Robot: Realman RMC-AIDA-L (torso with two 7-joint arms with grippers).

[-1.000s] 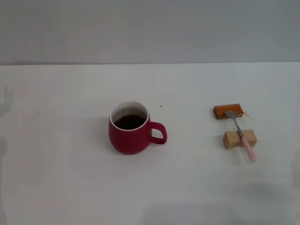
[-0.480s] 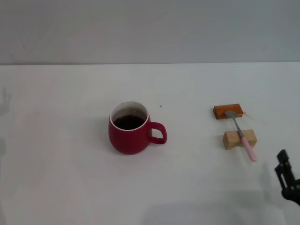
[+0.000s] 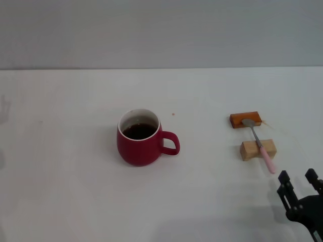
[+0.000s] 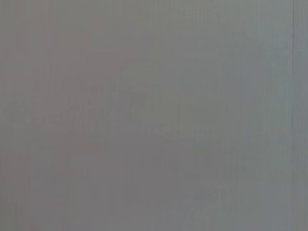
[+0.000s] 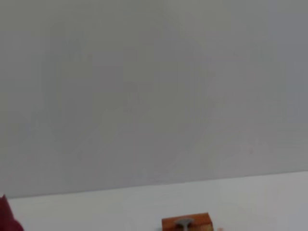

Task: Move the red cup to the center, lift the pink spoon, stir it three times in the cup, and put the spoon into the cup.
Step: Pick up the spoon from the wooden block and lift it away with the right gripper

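A slim spoon with a grey metal bowl and pale pink handle, the pink spoon (image 3: 259, 145), lies bridged across two small wooden blocks, its bowl on the orange-brown block (image 3: 246, 120) and its stem over the tan block (image 3: 258, 149). Its long axis runs from the far bowl to the near handle tip, which points almost straight at the right gripper (image 3: 299, 177). That black pincer hangs low at the table's near right corner, its two fingers standing apart and holding nothing. The spoon sits just beyond it and slightly to its left, handle end nearest.

The rounded dark red ceramic mug with white inner rim, the red cup (image 3: 141, 138), stands well to the pincer's left and farther out, dark liquid inside, loop handle turned toward the spoon. It looks already close to the white table's (image 3: 70, 191) middle.

The left gripper is out of sight; the right arm is plainly nearer the spoon and likely takes it.
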